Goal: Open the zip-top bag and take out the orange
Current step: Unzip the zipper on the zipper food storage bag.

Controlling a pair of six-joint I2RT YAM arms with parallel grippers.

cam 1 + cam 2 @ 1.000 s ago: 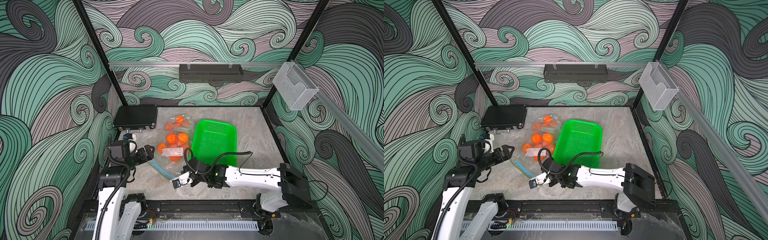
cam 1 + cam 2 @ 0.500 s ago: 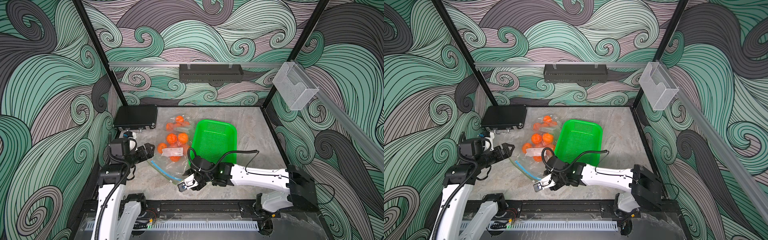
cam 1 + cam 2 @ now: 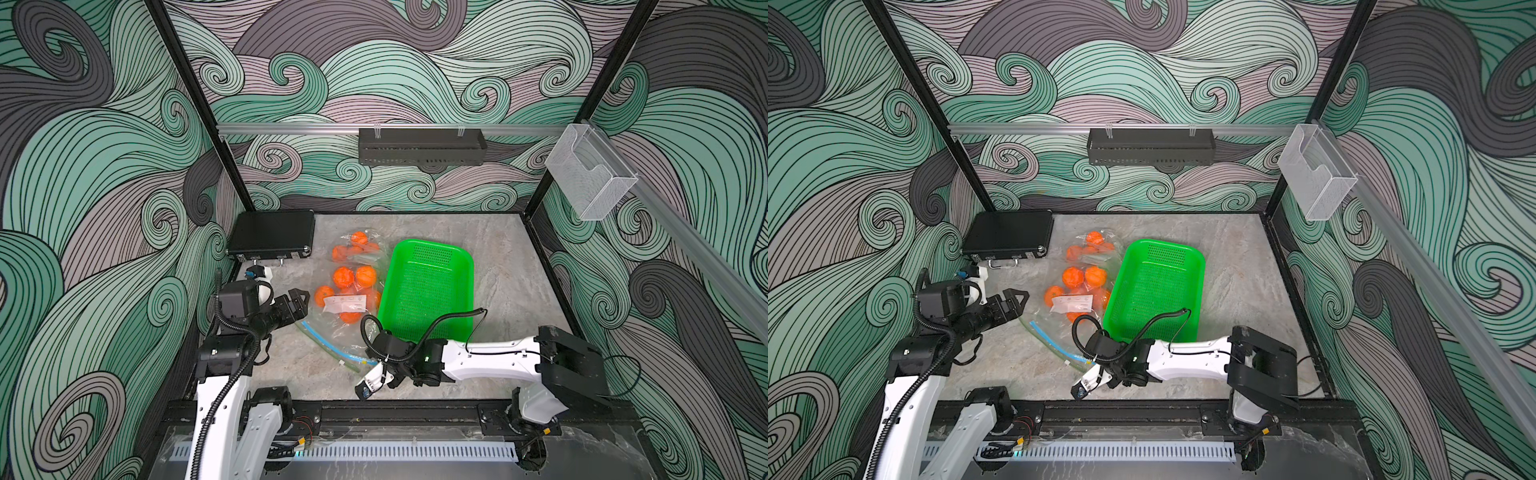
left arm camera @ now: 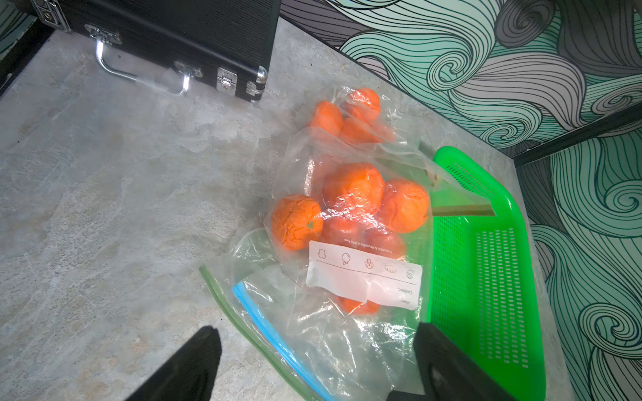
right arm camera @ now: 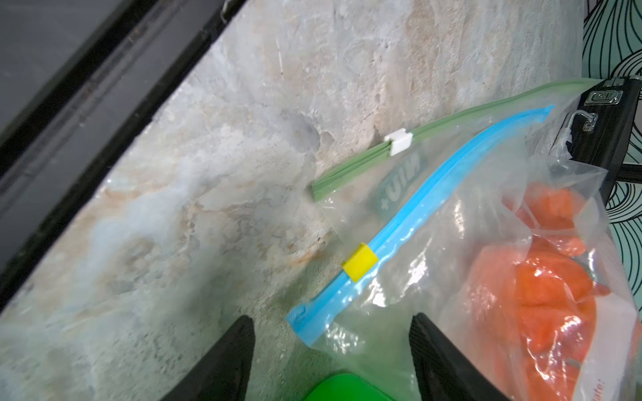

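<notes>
Legibly, "Content:" on label [image 4: 364, 279] of zip-top bag [image 4: 342, 333]

Bare table [image 3: 291, 374] left of bags [image 3: 332, 328]; basket [image 3: 428, 291] crowds right, case [image 3: 270, 232] behind.

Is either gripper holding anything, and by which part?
Nothing is held. The left gripper is open near the bag; the right gripper is open by the blue zip strip, not gripping it.
</notes>
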